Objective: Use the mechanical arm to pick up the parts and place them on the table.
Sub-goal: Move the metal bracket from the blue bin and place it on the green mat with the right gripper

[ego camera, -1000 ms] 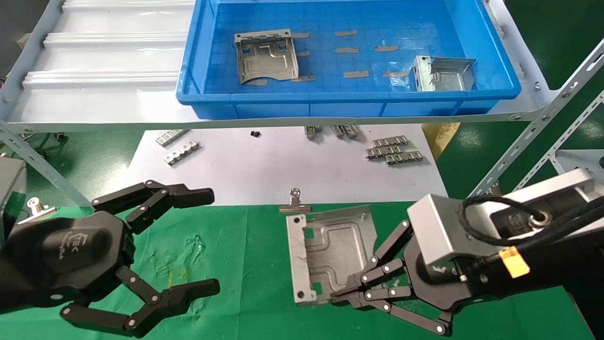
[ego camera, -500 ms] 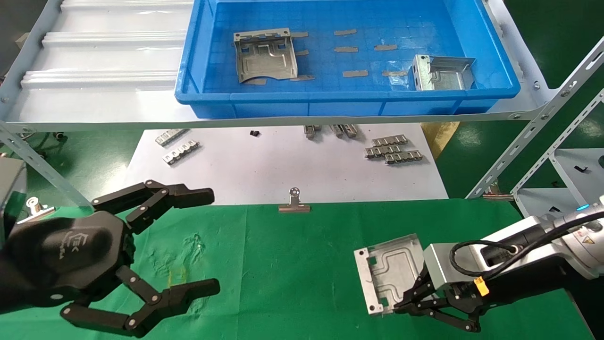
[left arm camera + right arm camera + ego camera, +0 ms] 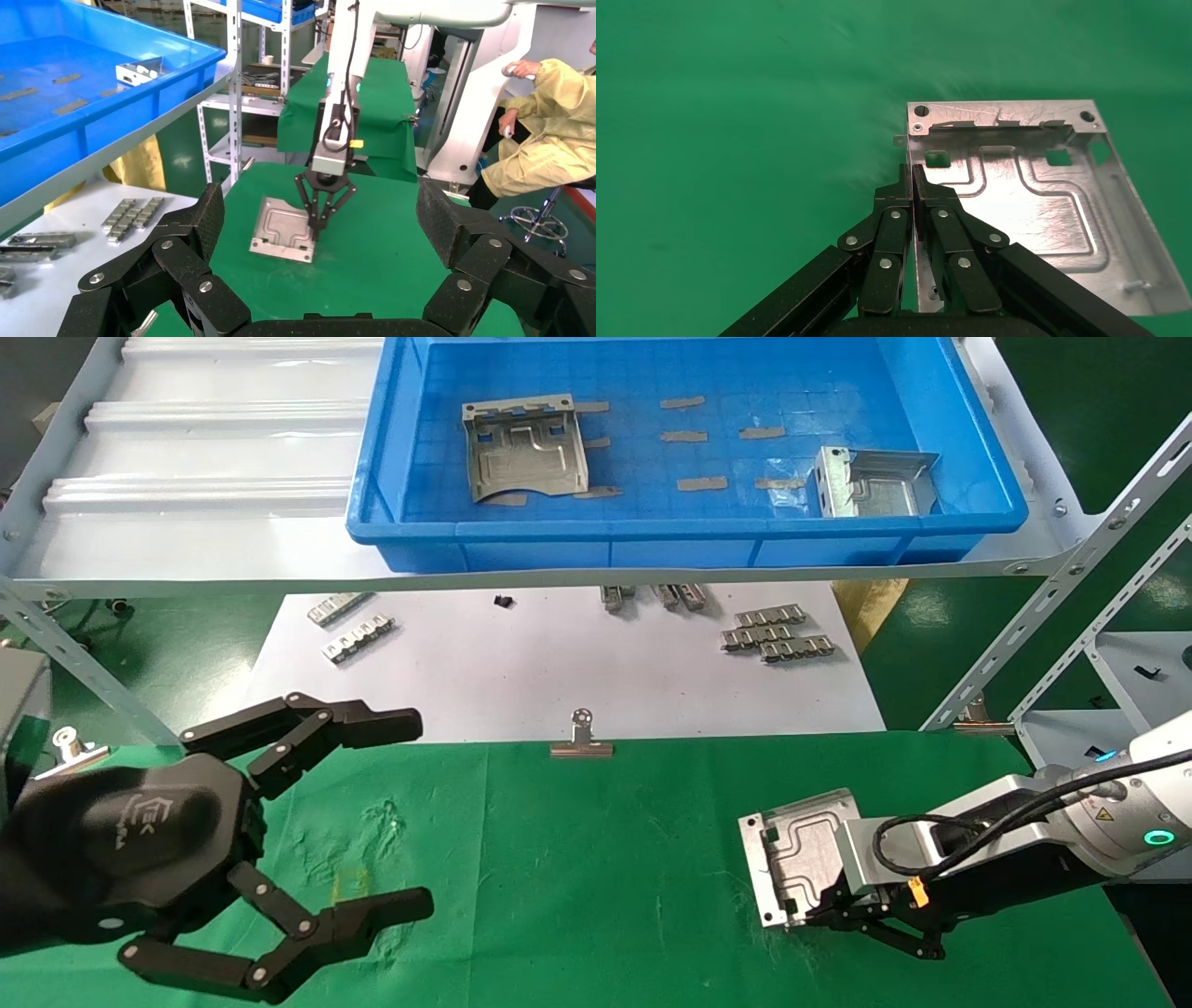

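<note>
Right gripper (image 3: 808,913) is low over the green table (image 3: 596,859), on the robot's right side, and its black fingers (image 3: 914,210) are pressed together on one bent-up edge of a silvery part (image 3: 799,859). In the right wrist view the thin metal edge runs between the two fingertips. In the left wrist view the plate lies close to the cloth, almost flat; I cannot tell if it already touches it. I judge that the placing step is in hand and nearly finished for this plate. The next move calls for a gentle release: the fingers must spread, and the arm should rise straight so it does not drag the plate.

Left gripper (image 3: 279,850) hovers over the near left of the table with its fingers spread wide and holding nothing.

Farther back, a silver binder clip (image 3: 581,738) sits at the edge of a white sheet (image 3: 559,663), where small notched strips (image 3: 778,633) also lie. Beyond, on a shelf, a blue bin (image 3: 689,537) holds two more parts (image 3: 526,447), well apart from each other, so the task is not yet complete.
</note>
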Available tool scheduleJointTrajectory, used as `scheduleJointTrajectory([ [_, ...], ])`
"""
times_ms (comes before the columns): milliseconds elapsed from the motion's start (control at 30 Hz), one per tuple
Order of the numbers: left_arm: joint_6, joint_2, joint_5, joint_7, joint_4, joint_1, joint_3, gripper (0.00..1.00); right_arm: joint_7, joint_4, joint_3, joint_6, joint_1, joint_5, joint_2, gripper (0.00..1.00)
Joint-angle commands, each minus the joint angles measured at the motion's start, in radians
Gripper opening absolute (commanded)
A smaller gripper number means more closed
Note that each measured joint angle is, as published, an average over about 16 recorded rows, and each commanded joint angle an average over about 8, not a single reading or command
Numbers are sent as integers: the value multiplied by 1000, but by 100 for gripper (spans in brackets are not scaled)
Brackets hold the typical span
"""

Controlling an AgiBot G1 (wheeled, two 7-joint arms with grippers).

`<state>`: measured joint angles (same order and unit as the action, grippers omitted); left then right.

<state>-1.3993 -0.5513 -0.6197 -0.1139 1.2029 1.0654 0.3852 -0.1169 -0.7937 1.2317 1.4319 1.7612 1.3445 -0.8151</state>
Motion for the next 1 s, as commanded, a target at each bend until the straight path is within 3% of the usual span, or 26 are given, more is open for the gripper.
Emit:
scheduleJointTrajectory([
  [33, 0, 0, 0, 0, 0, 0, 0, 100, -3, 11, -1, -28, -7, 8, -2, 0],
  [300, 0, 0, 0, 0, 0, 0, 0, 100, -20, 48, 3, -61, -21, 22, -17, 0],
  [333, 0, 0, 0, 0, 0, 0, 0, 100, -23, 54, 4, -62, -22, 24, -20, 4],
  [567, 0, 0, 0, 0, 0, 0, 0, 100, -47, 97, 10, -86, -26, 44, -33, 88],
  [633, 0, 0, 0, 0, 0, 0, 0, 100, -54, 104, 12, -94, -27, 52, -37, 100],
  [1000, 0, 0, 0, 0, 0, 0, 0, 100, -86, 83, 9, -110, -11, 64, -30, 100],
])
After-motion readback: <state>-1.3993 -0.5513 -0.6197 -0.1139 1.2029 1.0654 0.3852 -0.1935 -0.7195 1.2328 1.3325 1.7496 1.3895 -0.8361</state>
